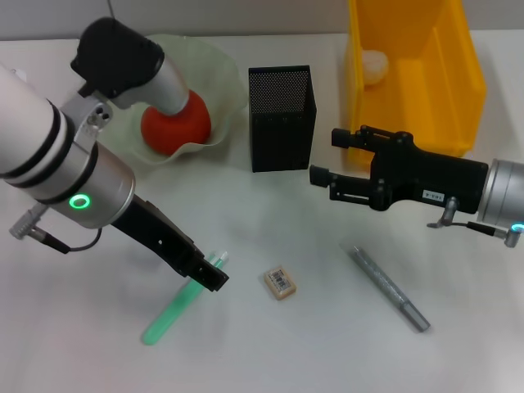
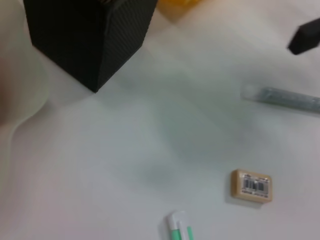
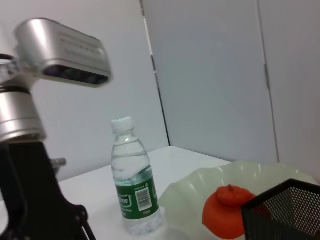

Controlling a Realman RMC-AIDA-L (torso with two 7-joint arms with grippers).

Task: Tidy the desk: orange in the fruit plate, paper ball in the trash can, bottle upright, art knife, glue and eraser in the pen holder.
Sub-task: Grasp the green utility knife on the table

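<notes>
Your left gripper [image 1: 214, 278] sits low over the desk [image 1: 327, 360], right at the white end of the green glue stick [image 1: 176, 309], which lies on the side of the eraser [image 1: 280, 282] away from the grey art knife [image 1: 390, 288]. You cannot tell from these views whether its fingers are spread or already pinching the glue; the left wrist view shows only the stick's tip at the frame edge.

Your right gripper [image 1: 321, 161] hovers between the pen holder [image 1: 282, 116] and the trash can [image 1: 413, 74], fingers spread and holding nothing.

The easy parts look finished: the orange [image 1: 174, 124] lies in the fruit plate [image 1: 214, 65], the paper ball [image 1: 374, 67] is in the trash can, and the bottle [image 3: 132, 177] stands upright just beyond the plate. Glue, eraser and art knife are still on the desk.

Watch these risks:
- The glue is round and lies flat, so an off-centre close could roll it toward the eraser or squirt it out.
- Gripped near one end, it may droop and catch the pen holder's rim.
- The right gripper is close to the pen holder; carrying the glue there could bring the two arms together or knock the holder over.
</notes>
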